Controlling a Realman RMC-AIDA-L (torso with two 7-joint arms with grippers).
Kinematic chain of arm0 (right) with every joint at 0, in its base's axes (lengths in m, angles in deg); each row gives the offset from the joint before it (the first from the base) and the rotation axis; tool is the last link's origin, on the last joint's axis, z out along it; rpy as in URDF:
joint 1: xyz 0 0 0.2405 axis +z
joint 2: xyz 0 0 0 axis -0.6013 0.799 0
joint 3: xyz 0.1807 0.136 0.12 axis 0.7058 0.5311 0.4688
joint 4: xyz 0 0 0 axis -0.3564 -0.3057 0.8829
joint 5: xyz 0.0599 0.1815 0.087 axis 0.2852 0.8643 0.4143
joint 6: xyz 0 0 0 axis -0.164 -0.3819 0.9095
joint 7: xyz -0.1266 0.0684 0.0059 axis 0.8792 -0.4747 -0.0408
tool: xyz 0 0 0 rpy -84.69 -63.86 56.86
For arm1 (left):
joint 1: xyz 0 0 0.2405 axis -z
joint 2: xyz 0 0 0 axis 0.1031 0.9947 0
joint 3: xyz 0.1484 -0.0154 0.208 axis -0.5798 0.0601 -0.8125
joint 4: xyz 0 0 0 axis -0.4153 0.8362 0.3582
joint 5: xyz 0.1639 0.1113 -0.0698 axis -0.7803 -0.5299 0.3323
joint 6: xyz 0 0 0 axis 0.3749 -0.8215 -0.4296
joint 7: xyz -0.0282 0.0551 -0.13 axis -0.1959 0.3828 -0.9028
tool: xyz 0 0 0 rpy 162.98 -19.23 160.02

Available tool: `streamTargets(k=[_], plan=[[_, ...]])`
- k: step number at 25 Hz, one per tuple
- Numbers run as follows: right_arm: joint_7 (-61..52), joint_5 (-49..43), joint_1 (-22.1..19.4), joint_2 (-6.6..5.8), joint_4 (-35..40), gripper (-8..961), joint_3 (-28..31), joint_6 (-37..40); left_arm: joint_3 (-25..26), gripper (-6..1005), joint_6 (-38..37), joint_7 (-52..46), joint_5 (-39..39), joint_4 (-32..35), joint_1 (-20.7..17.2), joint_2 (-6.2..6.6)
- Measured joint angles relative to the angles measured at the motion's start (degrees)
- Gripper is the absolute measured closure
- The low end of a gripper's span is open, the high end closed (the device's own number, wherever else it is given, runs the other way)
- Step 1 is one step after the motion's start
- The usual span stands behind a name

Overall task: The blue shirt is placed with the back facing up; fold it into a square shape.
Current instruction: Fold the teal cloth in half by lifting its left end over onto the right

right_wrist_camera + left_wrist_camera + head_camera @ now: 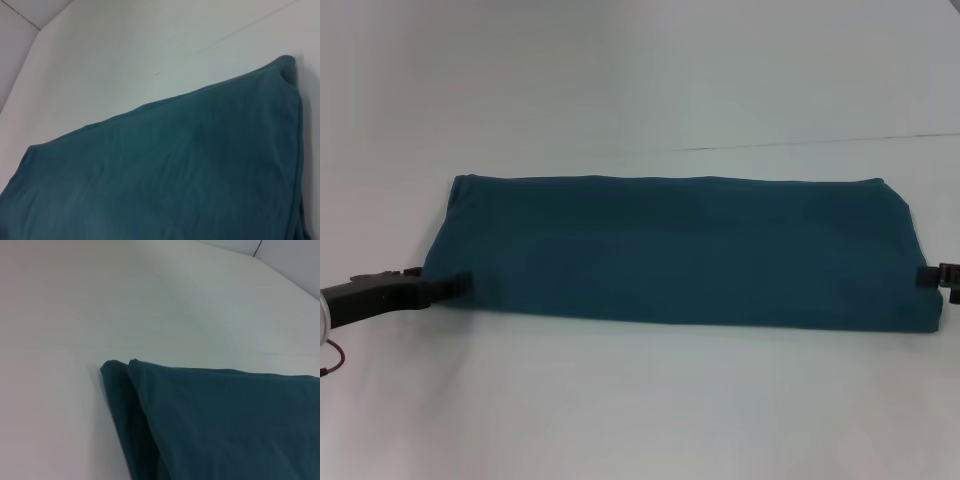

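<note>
The blue shirt [680, 250] lies on the white table as a long, flat band folded lengthwise, running left to right across the head view. My left gripper [458, 284] is at the shirt's left end by the near corner, its black tip overlapping the fabric edge. My right gripper [938, 277] shows only as a small black part at the shirt's right end, near the picture's edge. The left wrist view shows the stacked layers of the shirt [215, 425] at one corner. In the right wrist view the shirt [165, 170] spreads smooth, with a folded corner far off.
The white table [640, 410] extends on all sides of the shirt. A thin dark seam line [820, 142] runs across the surface behind the shirt's right part. A red cable [332, 358] hangs by my left arm.
</note>
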Motion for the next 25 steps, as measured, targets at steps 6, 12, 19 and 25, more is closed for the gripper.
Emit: streamTargets(k=[6, 12, 19, 25], plan=[[0.00, 0.00, 0.08, 0.06, 0.07, 86, 0.02, -0.22, -1.33, 166, -0.11, -1.03, -0.24, 0.60, -0.08, 0.00], [0.00, 0.10, 0.06, 0.18, 0.21, 97, 0.02, -0.23, -1.50, 199, -0.05, -1.79, -3.04, 1.07, 0.03, 0.00], [-0.01, 0.34, -0.11, 0.19, 0.24, 110, 0.09, -0.22, -2.08, 278, 0.54, -2.42, -3.88, 1.89, -0.17, -0.12], [0.08, 0.25, -0.18, 0.32, 0.24, 121, 0.17, -0.22, -2.08, 703, 0.66, -2.57, -4.48, 2.10, -0.10, -0.18]])
